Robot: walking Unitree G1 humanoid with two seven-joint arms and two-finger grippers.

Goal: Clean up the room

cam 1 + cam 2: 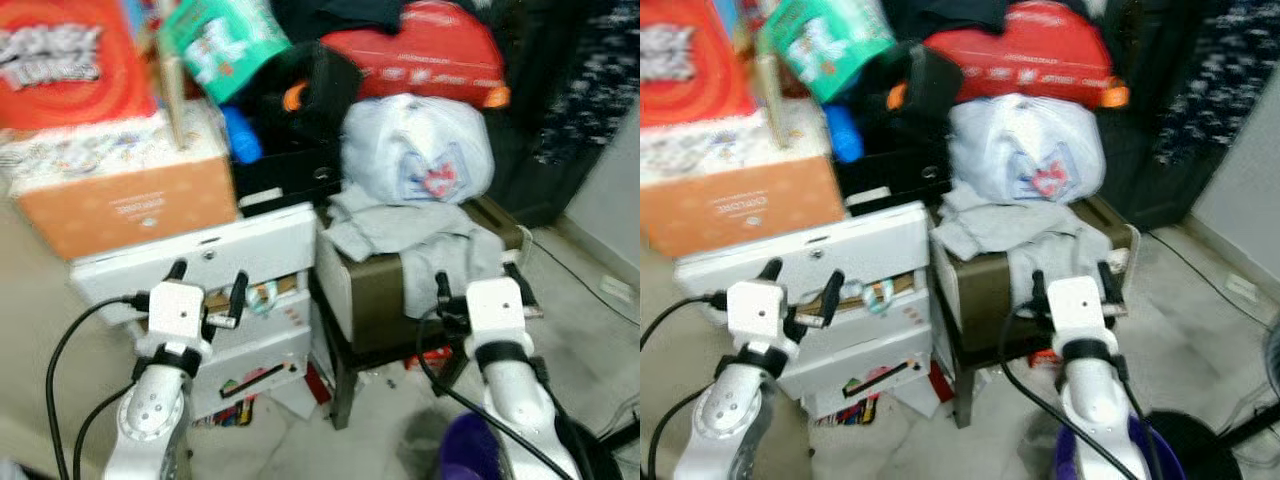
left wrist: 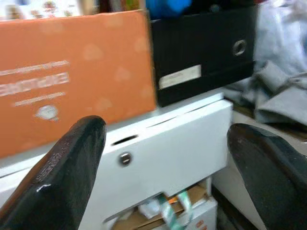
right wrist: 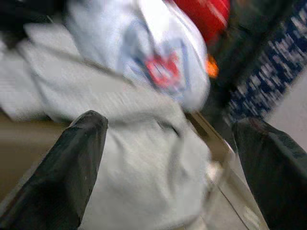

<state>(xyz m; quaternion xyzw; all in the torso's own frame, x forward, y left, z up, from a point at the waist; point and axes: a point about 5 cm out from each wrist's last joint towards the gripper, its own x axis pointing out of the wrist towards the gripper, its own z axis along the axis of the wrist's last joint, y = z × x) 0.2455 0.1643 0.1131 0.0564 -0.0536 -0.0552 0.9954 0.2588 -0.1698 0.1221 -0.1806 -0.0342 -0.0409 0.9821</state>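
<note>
Both grippers are spread wide with nothing in them: the left gripper (image 1: pixel 208 284) sits in front of the white drawer unit (image 1: pixel 250 250), and the right gripper (image 1: pixel 1073 276) faces the grey cloth (image 1: pixel 400 235) draped over the olive stool (image 1: pixel 375 295). A white plastic bag (image 1: pixel 418 150) sits at 12 o'clock from that cloth, with an orange box (image 1: pixel 130 205) over at 9 o'clock on top of the drawers.

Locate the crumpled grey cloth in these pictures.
In the left eye view, the crumpled grey cloth drapes over the olive-brown stool, right of centre, beneath the white plastic bag and just beyond the right claw.
</note>
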